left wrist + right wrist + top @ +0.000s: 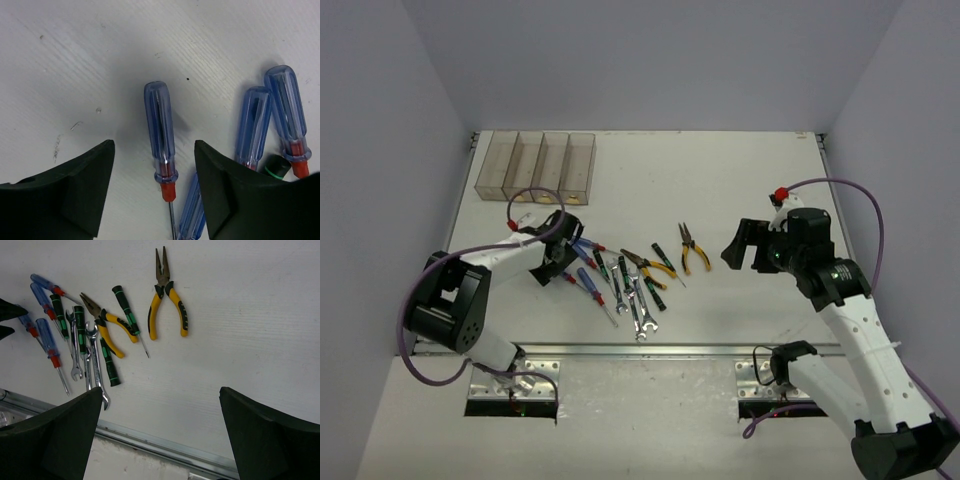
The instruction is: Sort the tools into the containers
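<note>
The left gripper [153,150] is seen open, its dark fingers [75,190] set on either side of a blue-handled screwdriver [161,130], with bare worktop [75,60] visible in the gap on each side, so nothing is gripped. This screwdriver is made up of a clear blue handle, a red collar and a thin steel shaft, and it lies flat. Just beside it, two more blue screwdrivers [254,125] are partly hidden by one finger. The left arm [460,290] is folded low, with the wrist brought down over the left end of the tools [625,280], which are spread near the front edge: silver wrenches [95,355], green-and-black screwdrivers [127,315] and yellow-handled pliers [167,295]. The right gripper [160,395] is held wide open and empty above the worktop, to the right of the tools. The containers [535,165] are placed at the far left, side by side.
</note>
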Robot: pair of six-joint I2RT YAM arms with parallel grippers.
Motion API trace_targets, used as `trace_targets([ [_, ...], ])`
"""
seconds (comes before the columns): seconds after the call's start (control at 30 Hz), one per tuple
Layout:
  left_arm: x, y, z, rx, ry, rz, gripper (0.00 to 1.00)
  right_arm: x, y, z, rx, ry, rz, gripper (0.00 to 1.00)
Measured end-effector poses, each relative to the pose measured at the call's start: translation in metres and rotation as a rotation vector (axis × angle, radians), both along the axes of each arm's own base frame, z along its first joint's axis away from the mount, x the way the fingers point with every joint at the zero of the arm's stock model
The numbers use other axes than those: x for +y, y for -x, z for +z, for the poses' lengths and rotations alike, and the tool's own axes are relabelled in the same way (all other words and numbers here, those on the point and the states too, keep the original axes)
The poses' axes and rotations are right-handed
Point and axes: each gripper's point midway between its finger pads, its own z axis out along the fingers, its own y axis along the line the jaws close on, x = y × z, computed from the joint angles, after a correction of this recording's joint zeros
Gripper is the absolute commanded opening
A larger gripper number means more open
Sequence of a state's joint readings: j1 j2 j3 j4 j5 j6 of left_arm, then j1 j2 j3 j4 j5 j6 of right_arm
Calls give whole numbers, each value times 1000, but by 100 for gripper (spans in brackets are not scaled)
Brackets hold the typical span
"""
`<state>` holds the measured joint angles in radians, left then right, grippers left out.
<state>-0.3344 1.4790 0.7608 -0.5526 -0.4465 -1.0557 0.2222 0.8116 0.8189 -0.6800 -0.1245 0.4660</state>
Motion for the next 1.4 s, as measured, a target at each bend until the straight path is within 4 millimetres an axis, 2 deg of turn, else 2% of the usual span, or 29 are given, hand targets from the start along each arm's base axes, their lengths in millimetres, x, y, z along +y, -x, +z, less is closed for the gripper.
trace_targets([
  [0.03,-1,-2,-3,8,-2,1,44,0,0,-1,1,-1,2,99],
  [0.13,-1,-2,-14,41,-14,3,30,1,1,-1,2,-3,9,99],
  [0.23,0,-4,-16,44,-21,4,4,1,1,0,-5,-3,13,99],
  [0.27,0,-4,-16,44,-21,3,1,2,0,0,-8,-4,14,99],
  [0.47,1,-5,-9,61,-36,-12,0,3,-1,2,-21,-6,23,99],
  [0.53,2,-8,4,51,-55,-34,0,3,-2,3,-25,-7,24,99],
  [0.57,3,-12,15,35,-64,-52,0,4,-2,3,-25,-9,26,99],
  [0.6,4,-19,32,-3,-76,-75,4,4,-2,4,-27,-11,28,99],
  [0.63,3,-30,53,-57,-82,-99,5,5,-2,4,-29,-13,31,99],
  [0.67,2,-41,74,-114,-89,-131,16,6,-2,5,-31,-17,35,99],
  [0.7,0,-54,97,-185,-93,-163,22,7,-2,6,-35,-21,39,99],
  [0.73,-1,-67,122,-267,-97,-195,23,8,-2,7,-40,-26,43,99],
  [0.8,2,-92,171,-434,-112,-239,19,10,-2,10,-57,-39,56,99],
  [0.87,18,-113,208,-546,-152,-234,10,12,-1,13,-72,-51,67,99],
  [0.9,24,-120,218,-573,-168,-228,7,13,0,14,-78,-55,72,99],
  [0.93,39,-138,238,-614,-217,-223,1,14,1,15,-85,-61,78,99],
  [1.03,63,-192,273,-669,-355,-233,0,16,4,18,-101,-72,88,99],
  [1.13,80,-246,288,-684,-513,-286,0,17,6,20,-116,-78,95,99],
  [1.2,90,-274,286,-666,-614,-342,0,18,8,21,-123,-74,102,99],
  [1.27,97,-300,274,-644,-699,-414,0,18,9,22,-132,-61,105,99],
  [1.4,130,-338,228,-533,-767,-516,0,20,12,26,-156,-51,117,99],
])
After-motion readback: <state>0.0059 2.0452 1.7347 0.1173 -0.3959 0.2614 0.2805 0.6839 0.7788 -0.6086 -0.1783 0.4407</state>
